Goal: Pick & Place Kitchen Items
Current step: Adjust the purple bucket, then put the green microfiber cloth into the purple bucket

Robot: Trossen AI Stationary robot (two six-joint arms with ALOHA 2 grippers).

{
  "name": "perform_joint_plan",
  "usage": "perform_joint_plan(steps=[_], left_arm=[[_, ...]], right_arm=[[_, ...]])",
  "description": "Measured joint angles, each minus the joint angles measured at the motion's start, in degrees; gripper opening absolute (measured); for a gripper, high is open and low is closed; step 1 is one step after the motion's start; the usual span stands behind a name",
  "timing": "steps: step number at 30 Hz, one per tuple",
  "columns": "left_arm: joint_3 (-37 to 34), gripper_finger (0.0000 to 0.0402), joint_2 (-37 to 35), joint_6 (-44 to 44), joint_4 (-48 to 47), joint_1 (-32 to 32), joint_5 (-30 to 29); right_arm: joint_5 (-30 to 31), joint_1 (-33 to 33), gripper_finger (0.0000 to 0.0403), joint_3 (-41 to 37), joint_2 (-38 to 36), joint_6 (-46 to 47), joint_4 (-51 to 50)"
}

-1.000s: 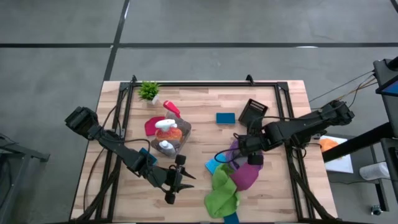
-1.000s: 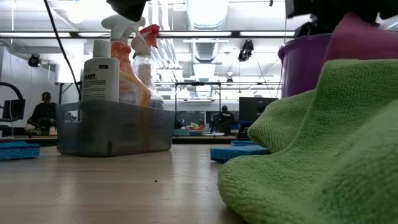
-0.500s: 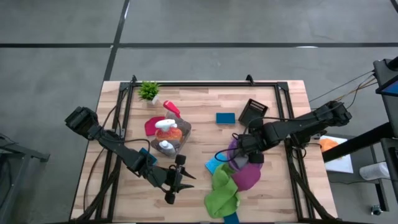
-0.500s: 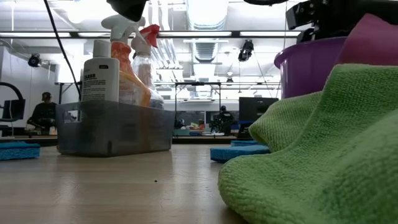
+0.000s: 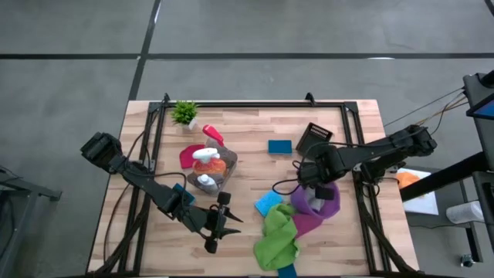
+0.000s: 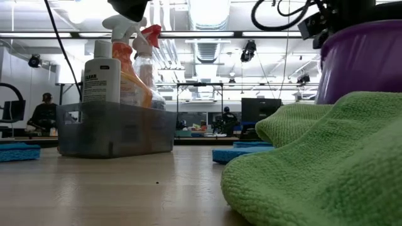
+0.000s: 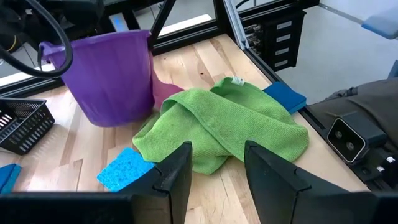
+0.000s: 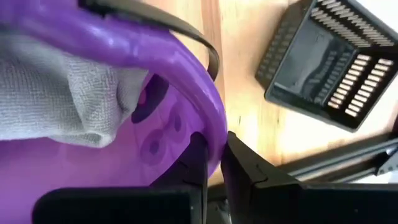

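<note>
From above, the task looks partly done: the clear bin (image 5: 210,171) on the counter (image 5: 255,127) already holds the orange spray bottle, a white-topped bottle and a red-topped bottle, with a red cloth (image 5: 187,156) beside it, while loose things remain: a blue sponge (image 5: 280,146) near the black basket (image 5: 314,139), another blue sponge (image 5: 268,204), the green cloth (image 5: 275,235) and the magenta cloth (image 5: 307,222) under it. The right hand (image 5: 309,176) sits at the rim of the purple bucket (image 5: 320,194); the left hand (image 5: 218,226) waits at the counter's near edge, well apart from the pile; the small potted plant (image 5: 184,113) stands at the far corner. At counter level, the bottles stand upright in the bin (image 6: 116,129), the green cloth (image 6: 314,163) fills the foreground, and the bucket (image 6: 361,59) appears raised behind it, though whether it is clear of the counter I cannot tell. From the left wrist, its fingers (image 7: 171,177) stand moderately apart on nothing, facing the bucket (image 7: 109,74), green cloth (image 7: 224,127) and sponge (image 7: 127,171). From the right wrist, the fingers (image 8: 198,158) pinch the bucket's rim (image 8: 186,68), and a grey cloth (image 8: 56,102) already lies inside. By my reading, the cloths and sponges are still to be collected.
</note>
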Motion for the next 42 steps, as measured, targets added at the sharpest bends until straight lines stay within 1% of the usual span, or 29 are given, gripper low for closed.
perform_joint_plan(steps=[8, 15, 17, 20, 27, 36, 39, 42], left_arm=[[0.0, 0.0148, 0.0, 0.0, -0.2, 0.0, 0.0], [0.0, 0.0148, 0.0, 0.0, -0.3, 0.0, 0.0], [0.0, 0.0148, 0.0, 0.0, -0.3, 0.0, 0.0], [0.0, 0.0148, 0.0, 0.0, -0.3, 0.0, 0.0], [0.0, 0.0148, 0.0, 0.0, -0.7, 0.0, 0.0], [0.0, 0.0147, 0.0, 0.0, -0.9, 0.0, 0.0], [0.0, 0.0147, 0.0, 0.0, -0.9, 0.0, 0.0], [0.0, 0.0147, 0.0, 0.0, -0.9, 0.0, 0.0]], right_arm=[[-0.8, -0.1, 0.0027, 0.7, 0.0, 0.5, -4.5], [2.0, -1.4, 0.0027, 3.6, 0.1, 0.7, -5.3], [3.0, -1.7, 0.0033, 4.0, 0.1, 0.7, -5.0], [3.3, -1.7, 0.0055, 4.3, 0.1, -0.7, -4.2], [3.6, -2.4, 0.0131, 4.7, 1.7, -4.3, -2.1], [8.3, -2.8, 0.0227, 8.1, 5.4, -5.8, -2.4], [8.5, -2.8, 0.0248, 9.8, 5.4, -5.8, -2.4], [9.3, -2.5, 0.0256, 11.6, 4.7, -5.8, -1.8]])
